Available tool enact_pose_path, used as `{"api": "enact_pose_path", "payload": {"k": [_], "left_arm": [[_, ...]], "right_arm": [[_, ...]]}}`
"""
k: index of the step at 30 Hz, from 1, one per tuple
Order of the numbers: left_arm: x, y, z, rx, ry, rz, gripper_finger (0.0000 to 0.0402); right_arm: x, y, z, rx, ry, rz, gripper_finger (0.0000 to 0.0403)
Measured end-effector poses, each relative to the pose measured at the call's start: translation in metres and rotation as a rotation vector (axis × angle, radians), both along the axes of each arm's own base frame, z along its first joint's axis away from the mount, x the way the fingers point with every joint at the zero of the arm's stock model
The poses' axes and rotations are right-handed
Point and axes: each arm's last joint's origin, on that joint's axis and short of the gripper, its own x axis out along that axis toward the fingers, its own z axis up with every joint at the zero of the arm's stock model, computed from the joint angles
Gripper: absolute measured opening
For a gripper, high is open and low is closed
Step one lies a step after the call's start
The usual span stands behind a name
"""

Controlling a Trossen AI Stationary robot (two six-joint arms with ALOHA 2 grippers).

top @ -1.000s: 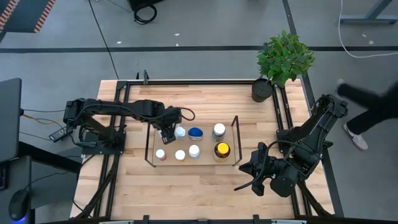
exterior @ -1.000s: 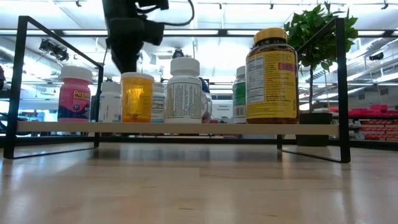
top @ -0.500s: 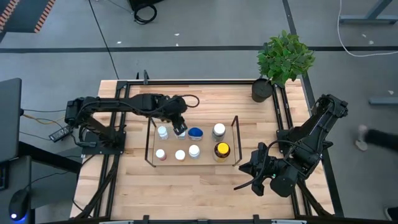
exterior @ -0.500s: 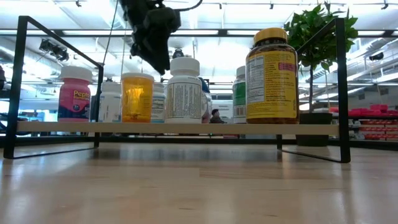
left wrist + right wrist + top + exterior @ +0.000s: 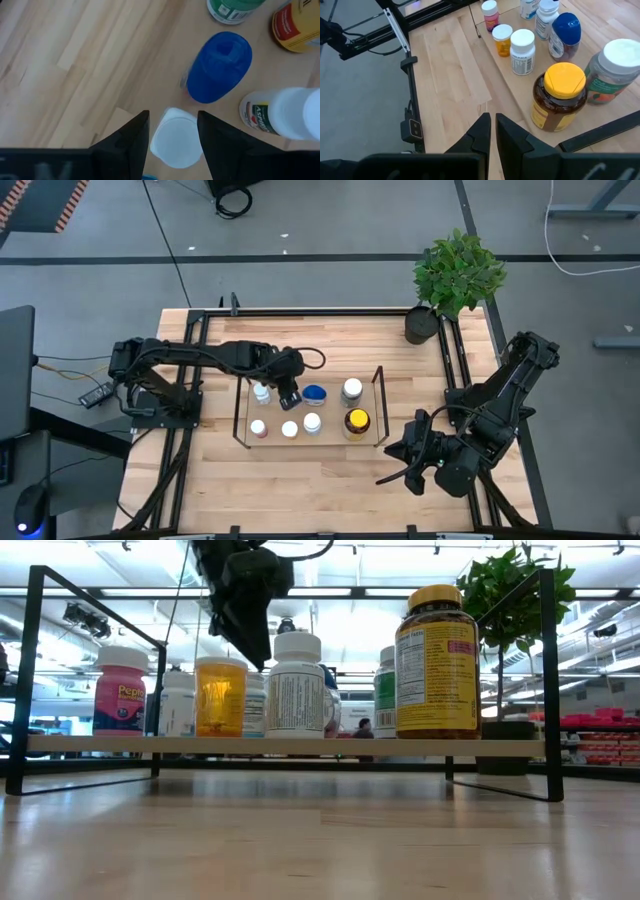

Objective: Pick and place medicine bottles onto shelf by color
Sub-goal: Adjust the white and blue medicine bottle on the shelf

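The shelf (image 5: 379, 406) is a low black rod rack in the middle of the table, with several medicine bottles standing on it in two rows. My left gripper (image 5: 290, 393) is over the far row, pointing down and open. Its fingers stand on either side of a white-capped bottle (image 5: 175, 143), beside the blue-capped bottle (image 5: 219, 66); I see no touch. In the low view the left gripper (image 5: 258, 652) hangs just above the bottle tops. The amber, yellow-capped bottle (image 5: 357, 421) stands at the near right. My right gripper (image 5: 392, 464) waits shut, right of the shelf.
A potted plant (image 5: 421, 326) stands at the table's far right corner. A black frame (image 5: 300, 311) edges the table. Bare wood lies near the front edge (image 5: 300, 490) and left of the shelf. A pink-labelled bottle (image 5: 120, 690) stands at the near row's left end.
My left gripper has moved toward the table's right, from over the far row's leftmost bottle to over the white-capped bottle beside the blue-capped one. The leftmost bottle now shows uncovered. A person beyond the table's right edge has left the view.
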Motion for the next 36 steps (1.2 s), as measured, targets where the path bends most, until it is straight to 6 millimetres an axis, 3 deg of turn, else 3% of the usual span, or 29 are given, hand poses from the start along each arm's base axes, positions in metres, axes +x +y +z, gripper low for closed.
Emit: {"api": "enact_pose_path", "payload": {"k": [13, 36], "left_arm": [[0.009, -0.009, -0.016, 0.001, 0.051, -0.029, 0.0172], [0.005, -0.009, -0.017, -0.002, 0.101, -0.028, 0.0172]], "right_arm": [[0.0, 0.0, 0.0, -0.001, 0.0, 0.001, 0.0035], [0.0, 0.0, 0.0, -0.004, 0.0, 0.003, 0.0035]]}}
